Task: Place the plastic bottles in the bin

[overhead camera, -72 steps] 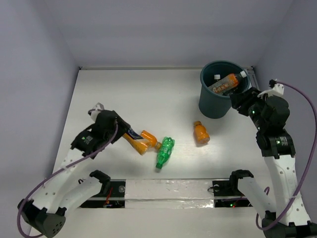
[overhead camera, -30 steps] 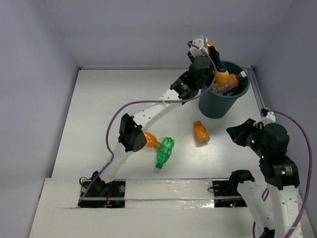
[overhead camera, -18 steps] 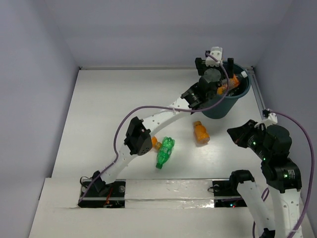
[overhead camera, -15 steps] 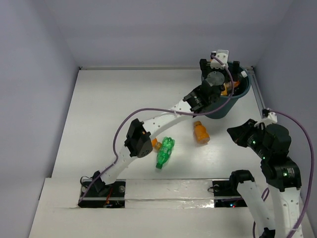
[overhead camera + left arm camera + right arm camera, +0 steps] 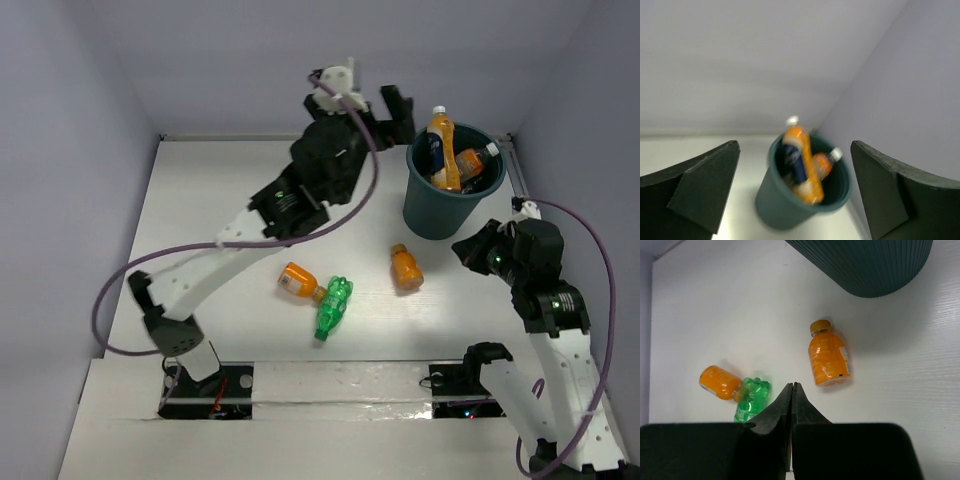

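The top camera gives me the whole counter (image 5: 200,180) at once. The bin (image 5: 430,215) stands at the far right corner. Inside it the blue-label bottle (image 5: 440,150) is almost upright, with its neck and white cap above the rim. The leaning bottle (image 5: 470,160), also orange, rests against the right wall of the bin.

Three bottles lie on the counter in front of the bin. The lone stubby bottle (image 5: 404,268) is near the bin's base but apart from it. More to the left, the second stubby bottle (image 5: 297,282) and the green bottle (image 5: 335,308) lie just beside each other. I cannot tell if they touch.

In the top view the left fingers (image 5: 390,105) hang high, just left of the bin's rim, but this view does not tell me their opening. The left wrist camera does, although its picture is a little blurred. The two fingers stand wide apart at the edges of that view and nothing is between them. They hold nothing and touch nothing. Far below them I see the bin with the two orange bottles in it.

The right wrist camera shows only the ribbed outer wall of the bin, and the three bottles on the counter under it. It also shows the right fingers (image 5: 792,390) clearly: they are pressed together along their length, with nothing gripped. They hang above the counter, to the right of the lone stubby bottle, and touch no bottle.
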